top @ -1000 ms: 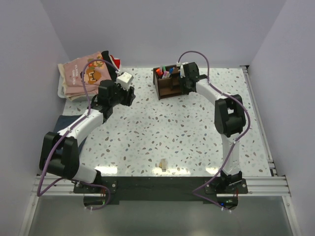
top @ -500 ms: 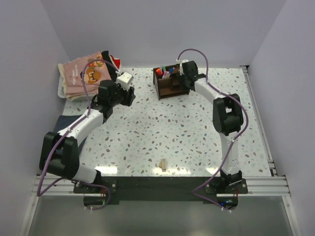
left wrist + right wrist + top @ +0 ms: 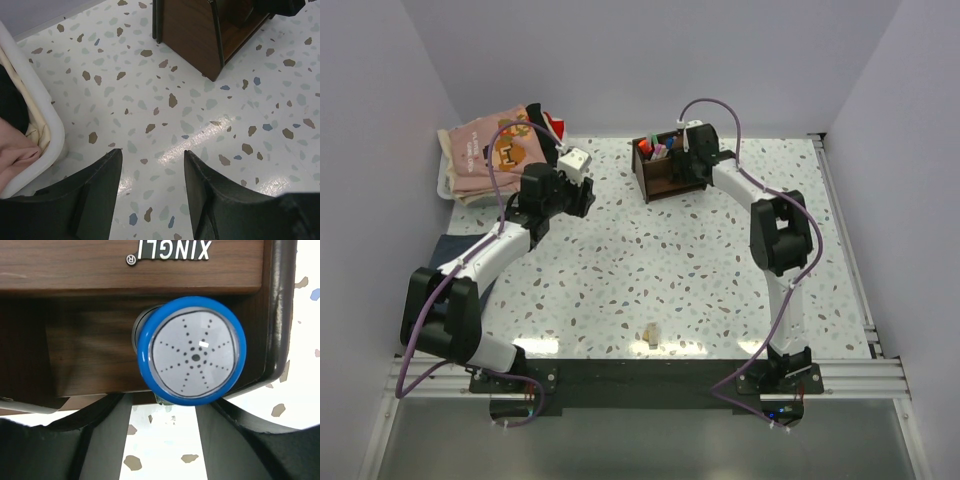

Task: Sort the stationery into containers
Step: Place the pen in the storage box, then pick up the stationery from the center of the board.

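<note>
The dark brown wooden organizer (image 3: 665,178) stands at the back centre, with several coloured pens and markers (image 3: 653,150) upright in its back compartments. My right gripper (image 3: 693,150) hovers at its right end. In the right wrist view a thick round item points its blue-rimmed, dotted white cap at the camera and leans into a compartment of the organizer (image 3: 90,355). The right gripper (image 3: 162,400) has its fingers apart just below the cap, with bare table between them. My left gripper (image 3: 584,196) is open and empty (image 3: 152,152) over the table, left of the organizer (image 3: 195,35).
A white tray (image 3: 445,186) of folded clothes (image 3: 490,150) sits at the back left; its rim (image 3: 52,132) is close to my left fingers. A dark blue cloth (image 3: 450,250) lies under the left arm. A small beige object (image 3: 648,337) lies near the front edge.
My right gripper has moved a little back over the organizer's right end. The left arm has not moved.
</note>
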Controlling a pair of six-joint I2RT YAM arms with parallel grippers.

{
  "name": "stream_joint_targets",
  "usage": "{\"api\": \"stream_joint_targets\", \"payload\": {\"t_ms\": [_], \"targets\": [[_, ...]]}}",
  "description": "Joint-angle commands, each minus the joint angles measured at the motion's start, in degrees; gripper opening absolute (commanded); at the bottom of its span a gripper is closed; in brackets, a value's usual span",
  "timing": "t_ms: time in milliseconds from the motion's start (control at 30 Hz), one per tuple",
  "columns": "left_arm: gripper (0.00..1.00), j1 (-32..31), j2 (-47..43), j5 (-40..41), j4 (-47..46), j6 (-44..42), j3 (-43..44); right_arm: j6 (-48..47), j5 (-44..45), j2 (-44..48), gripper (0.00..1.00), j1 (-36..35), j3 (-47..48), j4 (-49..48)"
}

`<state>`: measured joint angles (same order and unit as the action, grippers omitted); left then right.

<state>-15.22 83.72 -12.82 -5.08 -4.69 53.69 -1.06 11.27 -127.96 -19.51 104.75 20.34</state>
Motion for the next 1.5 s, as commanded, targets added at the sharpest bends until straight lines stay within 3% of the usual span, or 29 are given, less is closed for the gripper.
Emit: {"api": "stream_joint_targets", "payload": {"t_ms": [0, 233, 433, 500, 633, 733, 833, 867, 900, 967, 1133, 1233, 1400, 1467], "targets": [[0.57, 0.1, -0.3, -1.1, -2.3, 0.6, 0.4, 0.6, 3.7, 4.5, 0.58, 0.4, -1.4, -2.2], [0.57, 0.0, -2.3, -1.7, -2.4, 0.6, -0.6, 0.6, 4.0, 11.3, 0.59, 0.1, -5.5, 0.7], [0.57, 0.0, -4.4, -1.9, -3.6, -0.1, -3.2, 4.0, -3.6, 25.1, 0.54, -1.3, -18.1, 6.0], [0.57, -0.2, -5.0, -1.9, -3.4, -0.1, -4.1, 3.7, -10.2, 28.8, 0.51, -3.3, -25.1, 8.1], [0.58, -2.4, -6.6, -1.5, -0.8, -0.8, -5.7, 7.1, -10.0, 38.2, 0.54, -9.8, -36.7, 11.2], [0.57, -5.1, -6.8, -4.2, 1.8, -2.2, -6.8, 8.4, -9.5, 42.5, 0.54, -15.5, -40.0, 11.9], [0.55, -9.9, -7.0, -16.9, 8.6, -12.8, -7.8, 10.5, -7.8, 44.5, 0.54, -16.8, -40.9, 13.8], [0.55, -11.0, -7.0, -26.5, 11.3, -21.7, -8.2, 11.0, -5.3, 45.7, 0.56, -16.8, -40.8, 14.2], [0.55, -12.0, -6.9, -30.4, 18.6, -27.4, -8.3, 11.5, -2.3, 46.2, 0.57, -16.4, -40.7, 14.9], [0.57, -14.8, -6.6, -34.7, 24.8, -42.2, -7.7, 10.8, -1.1, 47.3, 0.58, -12.5, -40.2, 14.9], [0.57, -18.2, -2.0, -37.3, 36.7, -64.9, -4.4, 7.5, 0.1, 47.2, 0.58, 1.8, -34.3, 13.5], [0.56, -20.0, 2.0, -38.2, 38.2, -71.0, -1.2, 5.8, -2.2, 46.1, 0.58, 8.1, -31.6, 12.0], [0.52, -24.3, 11.6, -41.6, 46.4, -82.2, 5.5, 3.4, -6.6, 46.1, 0.58, 12.1, -32.8, 11.8], [0.50, -25.9, 15.9, -43.0, 51.6, -91.7, 10.0, 3.9, -7.5, 46.9, 0.57, 12.9, -34.5, 12.4]]}}
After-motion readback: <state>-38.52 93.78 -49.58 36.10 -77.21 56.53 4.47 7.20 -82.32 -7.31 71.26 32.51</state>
